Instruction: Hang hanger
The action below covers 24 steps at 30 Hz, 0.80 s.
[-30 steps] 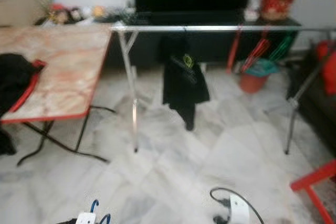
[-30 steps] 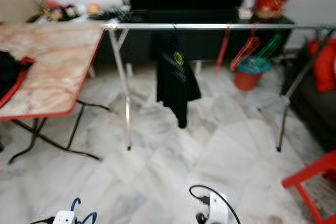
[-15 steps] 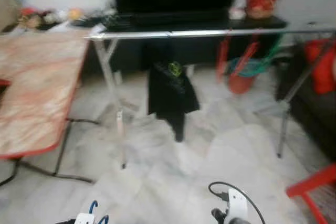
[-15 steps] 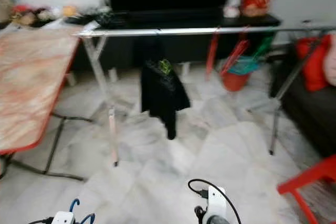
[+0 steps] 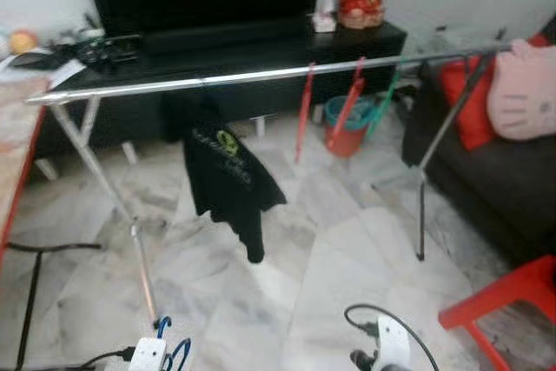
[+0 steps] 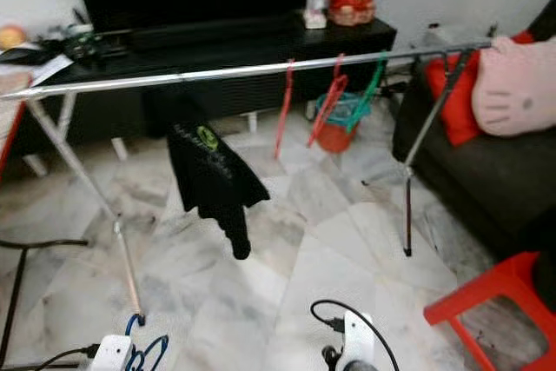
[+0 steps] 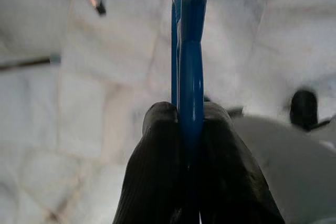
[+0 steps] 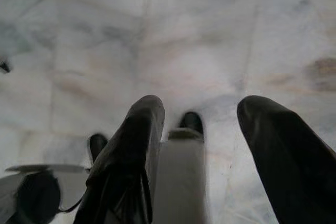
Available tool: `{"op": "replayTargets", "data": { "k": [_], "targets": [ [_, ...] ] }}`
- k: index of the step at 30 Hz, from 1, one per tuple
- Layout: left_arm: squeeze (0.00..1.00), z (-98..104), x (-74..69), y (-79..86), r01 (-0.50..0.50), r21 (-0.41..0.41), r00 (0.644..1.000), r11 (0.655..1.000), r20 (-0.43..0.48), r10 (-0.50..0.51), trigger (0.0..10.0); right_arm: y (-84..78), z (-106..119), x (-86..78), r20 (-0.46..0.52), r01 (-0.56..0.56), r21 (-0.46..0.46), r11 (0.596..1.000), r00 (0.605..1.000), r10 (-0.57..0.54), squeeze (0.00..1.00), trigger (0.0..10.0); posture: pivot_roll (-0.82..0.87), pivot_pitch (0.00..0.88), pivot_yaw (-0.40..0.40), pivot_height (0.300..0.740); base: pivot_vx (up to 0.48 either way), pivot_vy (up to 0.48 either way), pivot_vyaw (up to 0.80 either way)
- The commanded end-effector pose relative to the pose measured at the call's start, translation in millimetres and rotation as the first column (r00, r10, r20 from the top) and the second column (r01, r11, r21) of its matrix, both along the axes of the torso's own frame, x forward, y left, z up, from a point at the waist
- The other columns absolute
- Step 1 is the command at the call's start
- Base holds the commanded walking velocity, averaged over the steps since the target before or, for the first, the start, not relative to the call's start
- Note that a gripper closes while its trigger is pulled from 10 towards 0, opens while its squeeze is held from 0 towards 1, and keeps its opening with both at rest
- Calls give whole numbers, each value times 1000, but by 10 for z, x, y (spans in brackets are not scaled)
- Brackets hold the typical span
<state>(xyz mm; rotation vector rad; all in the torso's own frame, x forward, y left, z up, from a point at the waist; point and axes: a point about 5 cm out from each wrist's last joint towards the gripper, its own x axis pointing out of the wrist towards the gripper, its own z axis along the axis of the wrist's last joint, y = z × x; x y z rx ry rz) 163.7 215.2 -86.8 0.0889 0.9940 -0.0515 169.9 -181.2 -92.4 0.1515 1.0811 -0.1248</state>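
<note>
Between ribbed black fingers (image 7: 157,171), left gripper (image 7: 186,121) pinches smooth blue hanger (image 7: 190,72).

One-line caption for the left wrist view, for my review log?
Left gripper shut on a blue hanger, held above the pale marble floor.

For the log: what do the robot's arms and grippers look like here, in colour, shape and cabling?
The left gripper has two black, ribbed, rounded fingers. The right gripper has two long, smooth, tapering black fingers. In the eye views each wrist ends in a white housing: the left one with a dark cable, the right one with a looping black cable.
</note>
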Motion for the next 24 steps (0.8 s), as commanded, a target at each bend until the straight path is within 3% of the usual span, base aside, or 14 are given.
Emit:
{"op": "replayTargets", "data": {
  "k": [1, 24],
  "targets": [
    [0, -10, -12, -28, 3, -11, 1000, 1000, -2, -3, 10000, -20, 25, 51, 21, 22, -4, 1000, 1000, -22, 0, 10000, 18, 0, -15, 740, 375, 0, 0],
    [0, 49, 130, -115, 55, -40, 997, 998, 56, -53, 10000, 14, 18, 44, 12, 3, -6, 1000, 1000, -3, 0, 10000, 29, 0, -20, 740, 373, 0, 0]
  ]
}}
